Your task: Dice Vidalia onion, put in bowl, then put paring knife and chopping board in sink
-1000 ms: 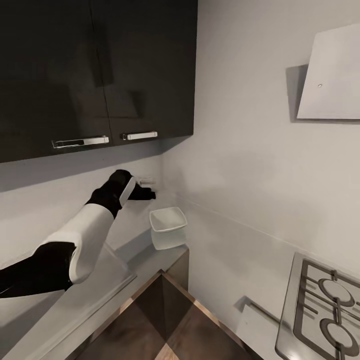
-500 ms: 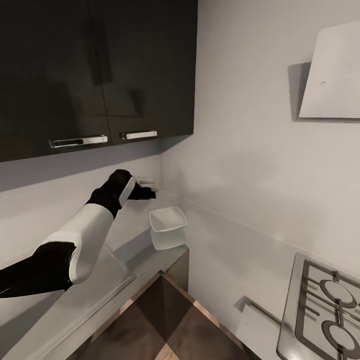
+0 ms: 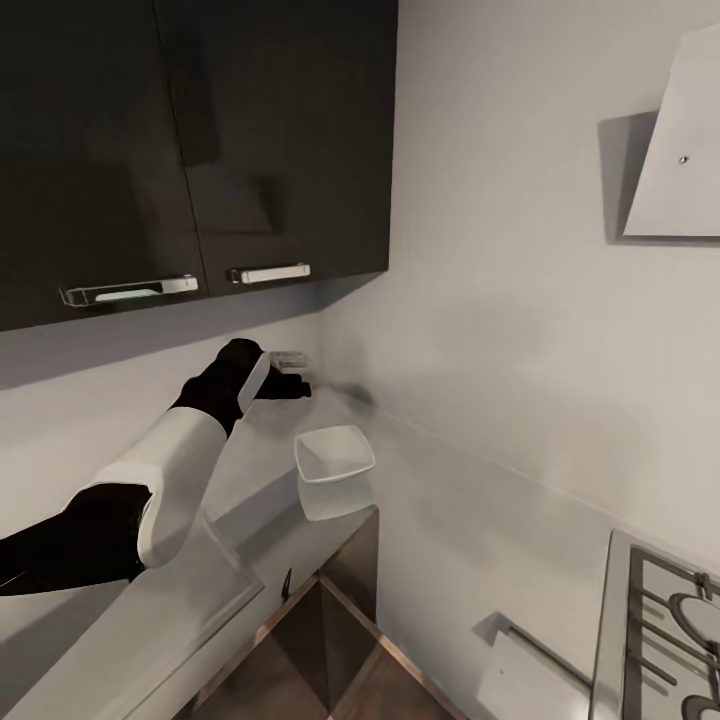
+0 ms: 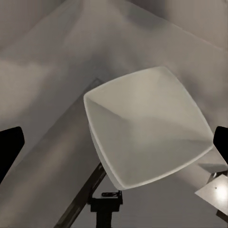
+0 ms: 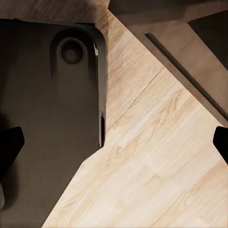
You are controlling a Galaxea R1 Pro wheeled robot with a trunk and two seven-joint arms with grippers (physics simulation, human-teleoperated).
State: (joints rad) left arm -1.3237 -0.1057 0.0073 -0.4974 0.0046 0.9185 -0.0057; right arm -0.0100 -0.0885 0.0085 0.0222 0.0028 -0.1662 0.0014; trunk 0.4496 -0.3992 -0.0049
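Bowl: white deep square-ish bowl w/ rounded corners [image 3: 334, 458], upright and empty, on the long grey brushed-metal worktop [image 3: 200, 580] near its end by the room corner; also seen from above in left wrist view [image 4: 147, 133].
Left arm: black-and-white arm reaching fwd over worktop, gripper [image 3: 290, 388] above and behind bowl, apart from it.
Left fingers: dark tips at both edges of wrist view [image 4: 9, 147], spread wide, nothing between.
Right fingers: dark tips [image 5: 9, 145] spread wide, nothing between; over light wood floor [image 5: 156, 156] and black robot base [image 5: 47, 118].
Cabinets: dark glossy wall cupboards [image 3: 190, 150], chrome handles.
Hob: steel gas hob [image 3: 670, 640] at lower right.
Hood: pale grey extractor hood [image 3: 680, 150] on the wall.
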